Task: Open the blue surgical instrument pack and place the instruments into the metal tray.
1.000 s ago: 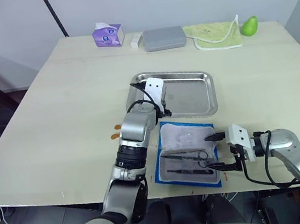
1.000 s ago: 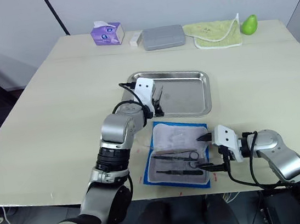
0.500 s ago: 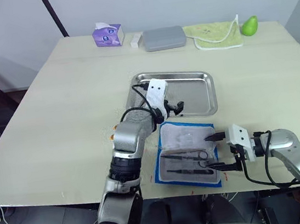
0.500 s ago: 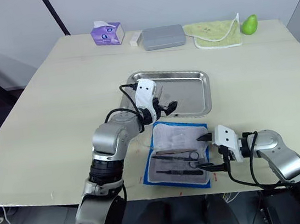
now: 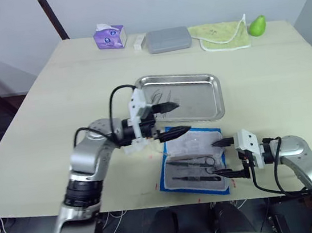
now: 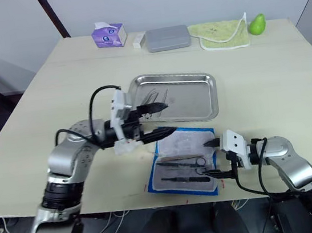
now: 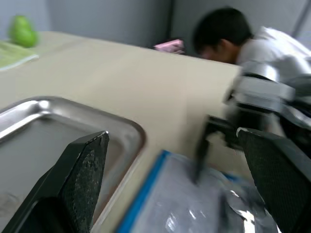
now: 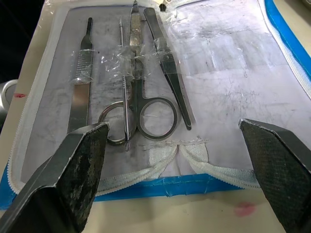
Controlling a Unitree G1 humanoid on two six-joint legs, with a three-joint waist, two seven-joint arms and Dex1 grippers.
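Observation:
The blue surgical instrument pack (image 5: 165, 177) lies open near the table's front edge, with its clear inner sheet (image 8: 228, 53) showing. Instruments (image 8: 141, 97) (scissors, forceps and a slim handle) lie taped on that sheet. A few thin dark instruments (image 5: 156, 96) rest in the left part of the metal tray (image 5: 220, 93), which sits just behind the pack. My left gripper (image 5: 171, 119) hovers open over the tray's near left edge and the pack's back edge, pointing right. My right gripper (image 5: 223, 156) stands open at the pack's right edge, empty.
Along the far edge stand a purple tissue box (image 5: 109, 36), a small white block (image 5: 139, 42), a matte grey case (image 5: 169, 39), a yellow-green cloth (image 5: 223, 36) and a green pear (image 5: 257, 25). A person (image 7: 262, 43) shows beyond the table in the left wrist view.
My left gripper has opened wide over the tray. Its arm swung out to the left, so the gripper now points right. The right arm has not moved.

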